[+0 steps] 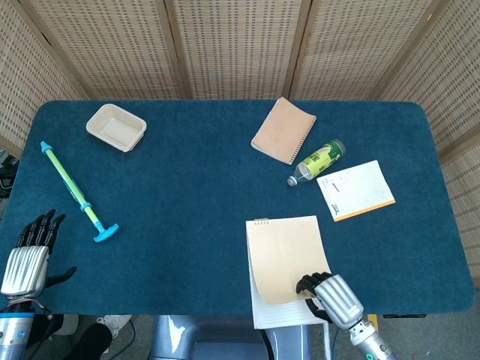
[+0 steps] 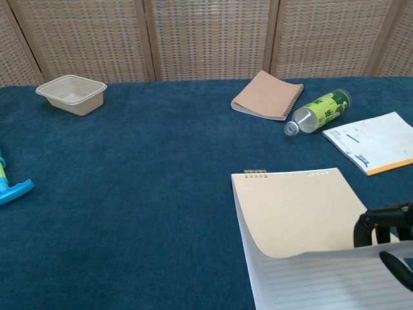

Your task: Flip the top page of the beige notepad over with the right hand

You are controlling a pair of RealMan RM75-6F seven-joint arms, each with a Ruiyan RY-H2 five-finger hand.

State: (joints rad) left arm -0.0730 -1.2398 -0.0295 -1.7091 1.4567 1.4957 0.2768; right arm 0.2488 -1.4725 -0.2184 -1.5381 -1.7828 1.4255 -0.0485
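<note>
Head view is showing the right hand (image 1: 332,294) gripping the lower edge of the beige notepad (image 1: 287,264)'s top page, fingers curled over the paper while the lined sheet beneath is peeking out below. The notepad is sitting at the near edge of the blue table (image 1: 202,202), its bottom overhanging that edge. Chest view is showing the lifted page curling up off the lined sheets, dark fingertips (image 2: 371,223) hooking over its lip at the right. The left hand (image 1: 28,255) is hovering off the table's near-left corner, fingers spread and holding nothing. Open cloth is lying between the notepad and the blue-green tool (image 1: 77,192) far to the left. Beyond the notepad, a brown spiral notebook (image 1: 283,130), a green bottle (image 1: 318,160) and an orange-edged pad (image 1: 355,190) are sitting apart from it, and 1 beige tray (image 1: 115,127) is resting far left.
</note>
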